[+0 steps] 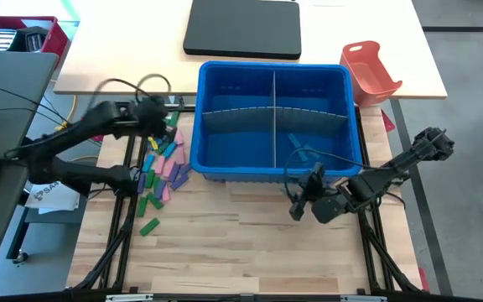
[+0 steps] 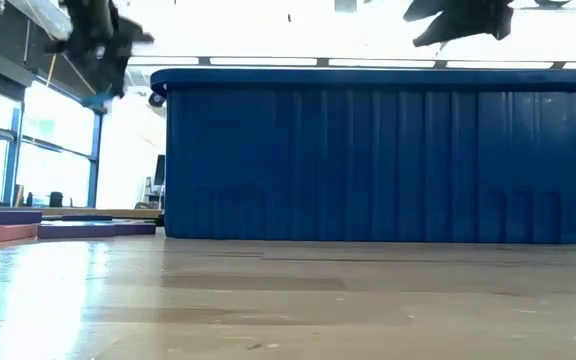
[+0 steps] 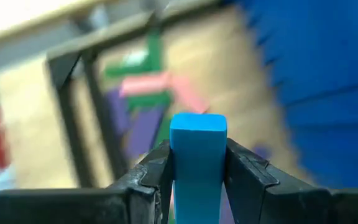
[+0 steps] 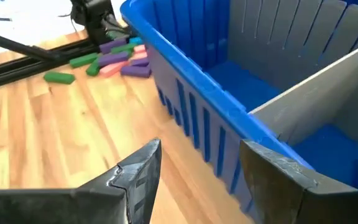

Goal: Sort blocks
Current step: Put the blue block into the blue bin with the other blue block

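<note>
The left gripper [image 3: 197, 171] is clamped on a light blue flat rectangular block [image 3: 198, 155], which stands between its two dark fingers [image 3: 151, 177]. This gripper is raised above the wooden table [image 1: 241, 252], over the heap of small green, pink, purple and blue blocks [image 1: 162, 172] that lies just left of the big blue plastic bin [image 1: 273, 122]. One green block [image 1: 149, 226] lies apart, nearer than the heap. Grey divider sheets [image 1: 273, 113] split the bin into compartments, and a teal piece [image 1: 298, 143] lies in the right near one. The right gripper [image 1: 304, 197] waits with its fingers apart, near the bin's near right wall, holding nothing.
</note>
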Controlling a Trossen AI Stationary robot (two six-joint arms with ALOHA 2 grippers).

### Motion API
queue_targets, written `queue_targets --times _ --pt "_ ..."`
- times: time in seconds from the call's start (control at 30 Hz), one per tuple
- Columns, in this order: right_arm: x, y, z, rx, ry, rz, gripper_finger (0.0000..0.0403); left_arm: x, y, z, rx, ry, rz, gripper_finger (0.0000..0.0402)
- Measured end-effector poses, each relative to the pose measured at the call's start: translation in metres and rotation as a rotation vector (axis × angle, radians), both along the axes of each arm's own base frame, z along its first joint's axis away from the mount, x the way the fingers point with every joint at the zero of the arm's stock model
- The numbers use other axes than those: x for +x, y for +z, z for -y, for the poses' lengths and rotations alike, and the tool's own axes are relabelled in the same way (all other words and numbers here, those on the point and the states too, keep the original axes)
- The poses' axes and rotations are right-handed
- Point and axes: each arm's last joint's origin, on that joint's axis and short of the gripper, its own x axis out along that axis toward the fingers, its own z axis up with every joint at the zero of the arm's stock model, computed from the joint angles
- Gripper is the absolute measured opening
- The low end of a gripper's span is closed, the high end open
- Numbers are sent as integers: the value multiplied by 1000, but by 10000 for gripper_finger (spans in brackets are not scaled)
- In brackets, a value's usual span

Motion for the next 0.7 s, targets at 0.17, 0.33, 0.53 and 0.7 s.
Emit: queue_targets --times 0.17,0.33,0.53,0.7 --pt "12 1 3 -106 4 15 213 3 34 17 95 -260 321 106" --pt "38 4 -13 -194 192 98 213 18 37 40 159 -607 561 104" --pt "73 1 -33 -327 420 281 213 50 16 73 293 -1072 850 107" --pt "92 -4 -25 -331 356 391 213 67 -3 97 412 -1256 1095 104"
